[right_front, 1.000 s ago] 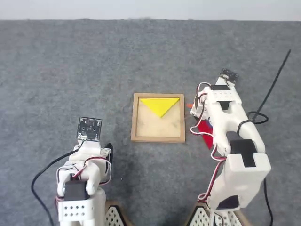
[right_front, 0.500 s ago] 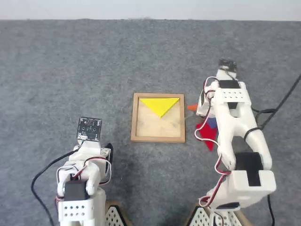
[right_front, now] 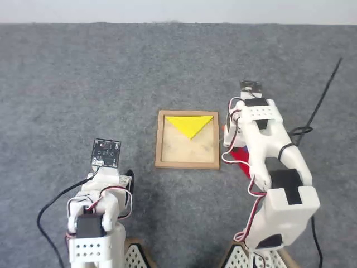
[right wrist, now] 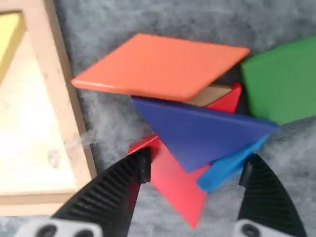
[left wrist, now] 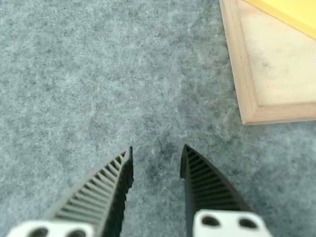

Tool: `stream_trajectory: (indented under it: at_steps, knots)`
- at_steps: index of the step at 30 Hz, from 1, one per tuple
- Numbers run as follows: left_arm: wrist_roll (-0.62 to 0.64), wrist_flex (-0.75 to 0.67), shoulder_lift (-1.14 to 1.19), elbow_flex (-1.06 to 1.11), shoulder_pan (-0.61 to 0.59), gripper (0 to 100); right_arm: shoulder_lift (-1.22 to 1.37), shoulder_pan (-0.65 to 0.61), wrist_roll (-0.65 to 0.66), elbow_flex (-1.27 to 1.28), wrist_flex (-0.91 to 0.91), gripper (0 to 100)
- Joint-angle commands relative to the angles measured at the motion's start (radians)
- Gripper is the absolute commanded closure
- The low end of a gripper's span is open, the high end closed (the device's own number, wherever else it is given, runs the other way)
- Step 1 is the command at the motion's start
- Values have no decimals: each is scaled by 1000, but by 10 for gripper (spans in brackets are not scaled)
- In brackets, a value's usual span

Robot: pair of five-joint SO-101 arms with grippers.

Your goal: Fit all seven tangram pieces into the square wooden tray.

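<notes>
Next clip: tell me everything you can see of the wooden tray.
The wooden tray is square, of pale wood, with a raised rim round a flat floor. It lies flat on the grey mat between the two arms. One yellow triangle sits inside, long side along the far rim; the remaining floor is bare. Just off its right rim lie loose pieces.

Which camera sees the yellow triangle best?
The high view: the whole yellow triangle lies uncovered in the wooden tray, along its far side. The left wrist view catches just one corner strip of it, and the right wrist view a thin sliver.
</notes>
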Motion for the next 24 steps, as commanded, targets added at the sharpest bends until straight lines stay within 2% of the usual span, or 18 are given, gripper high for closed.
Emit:
stream_trajectory:
  at_steps: [1,10,13,16,18,24]
  knots:
    - [-6,9,-28,-8,2,847,2,-16,-55,-31,-13,699]
    - [-6,9,-28,-8,2,847,73,-101,-14,-35,-4,699]
    - [-6,9,-28,-8,2,847,45,-79,2,-29,-4,701]
    - [-6,9,-28,-8,2,847,-19,-4,6,-11,-12,700]
    - [-6,9,-28,-8,2,847,-79,28,57,23,-21,700]
    - [-6,9,-28,-8,2,847,-335,19,94,121,-25,699]
